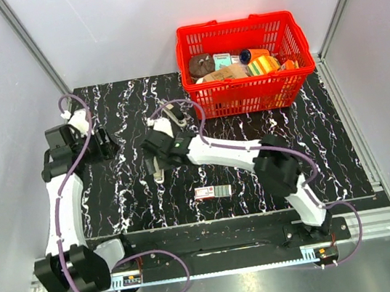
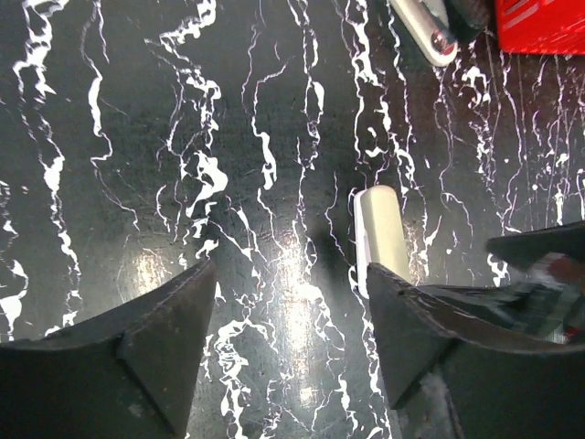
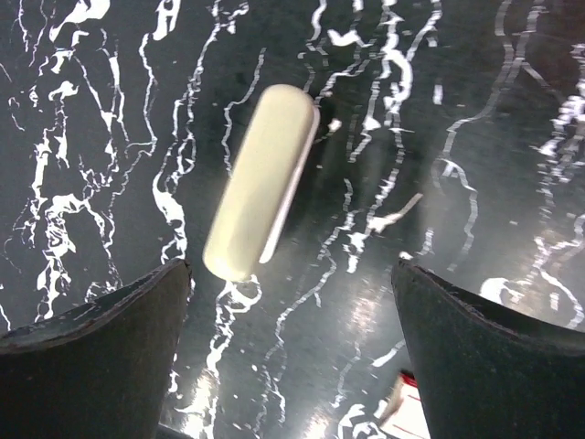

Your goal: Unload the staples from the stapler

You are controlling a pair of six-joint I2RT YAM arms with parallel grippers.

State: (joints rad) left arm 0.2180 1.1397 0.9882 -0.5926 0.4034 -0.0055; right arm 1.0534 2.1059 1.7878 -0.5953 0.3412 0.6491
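Note:
The stapler (image 1: pixel 157 169) is a small cream bar lying flat on the black marbled table (image 1: pixel 137 199). In the right wrist view the stapler (image 3: pixel 260 183) lies just ahead of my open, empty right gripper (image 3: pixel 288 274), nearer its left finger. The right gripper (image 1: pixel 154 150) hovers right over it in the top view. My left gripper (image 1: pixel 104 146) is open and empty to the stapler's left. In the left wrist view the stapler (image 2: pixel 382 233) lies just beyond the right finger (image 2: pixel 411 338), outside the left gripper (image 2: pixel 288 274). No loose staples show.
A small red and white staple box (image 1: pixel 211 192) lies on the table nearer the front; its corner shows in the right wrist view (image 3: pixel 411 412). A red basket (image 1: pixel 250 94) full of items stands at the back right. Grey walls enclose the table.

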